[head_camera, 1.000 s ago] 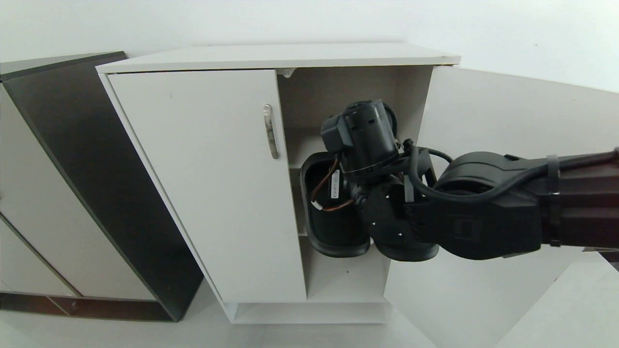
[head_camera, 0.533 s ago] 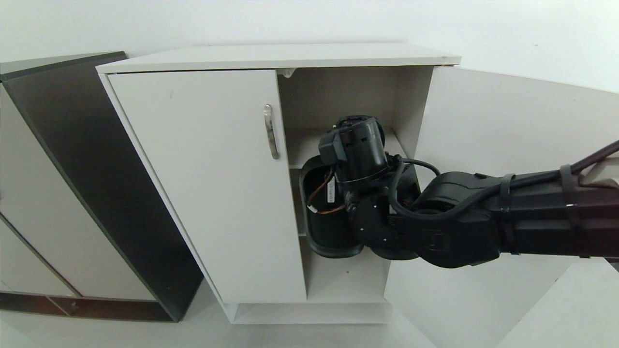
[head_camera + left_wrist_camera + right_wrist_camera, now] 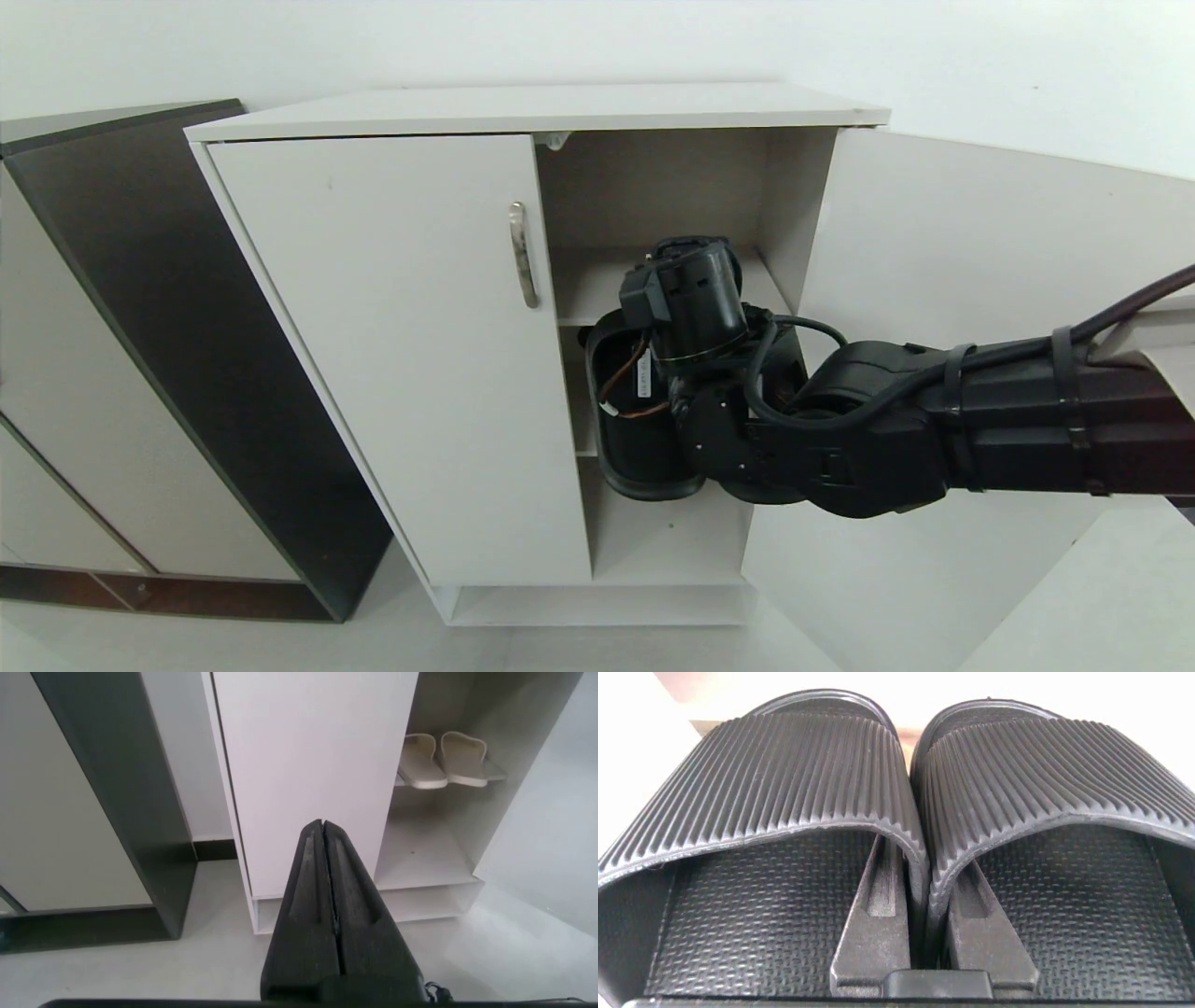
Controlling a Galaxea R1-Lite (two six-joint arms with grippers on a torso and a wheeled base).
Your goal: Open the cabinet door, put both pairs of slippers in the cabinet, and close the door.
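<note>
Open white cabinet (image 3: 523, 110), pale slippers (image 3: 452, 759) inside

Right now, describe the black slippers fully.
The black slippers are a rubbery pair of slides with ribbed straps and pebbled footbeds, held side by side. The right gripper has one finger under each strap, pinching their touching inner walls. They are held in the air in front of the open right half of the cabinet, at middle-shelf level, not yet inside.
</note>
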